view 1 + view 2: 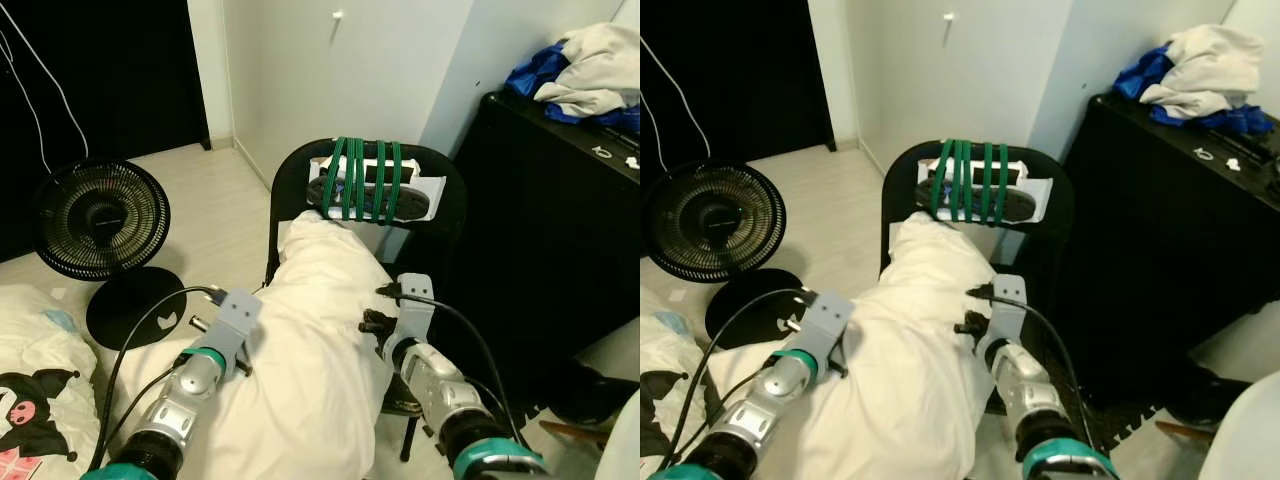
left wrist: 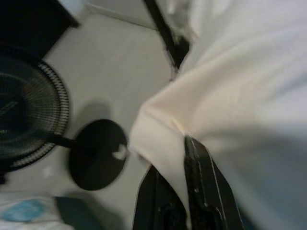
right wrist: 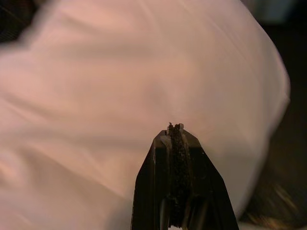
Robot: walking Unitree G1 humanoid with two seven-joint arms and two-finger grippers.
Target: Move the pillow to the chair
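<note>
two pincers flank a long white pillow (image 1: pixel 310 340) that lies lengthwise over the black chair (image 1: pixel 452 205), its far end pushed up against the chair back just under the green straps (image 1: pixel 362 180) that bind a white-wrapped bundle (image 1: pixel 420 190) to the backrest. the pillow's near end hangs out past the front edge of the seat toward the robot.

the left pincer (image 2: pixel 184 143) is at the pillow's left edge; in the left wrist view a fold of the white fabric runs between its two black fingers (image 2: pixel 201 167), so it is clamped on the pillow. the right pincer (image 3: pixel 174 128) sits against the pillow's right side near the chair's right edge; its fingers are pressed together with no visible gap, and the right wrist view does not make clear whether any cloth is caught between them.

to the left of the chair the pale floor (image 1: pixel 215 200) is open as far as a black standing fan (image 1: pixel 100 220) with its round base (image 1: pixel 135 305), well apart from the chair. a black cabinet (image 1: pixel 560 230) stands just beside the chair on the right, with white and blue clothes (image 1: pixel 585 70) heaped on top, leaving little room on that side. printed bedding (image 1: pixel 35 390) lies at the lower left. a light wall (image 1: pixel 340 70) is close behind the chair.
</note>
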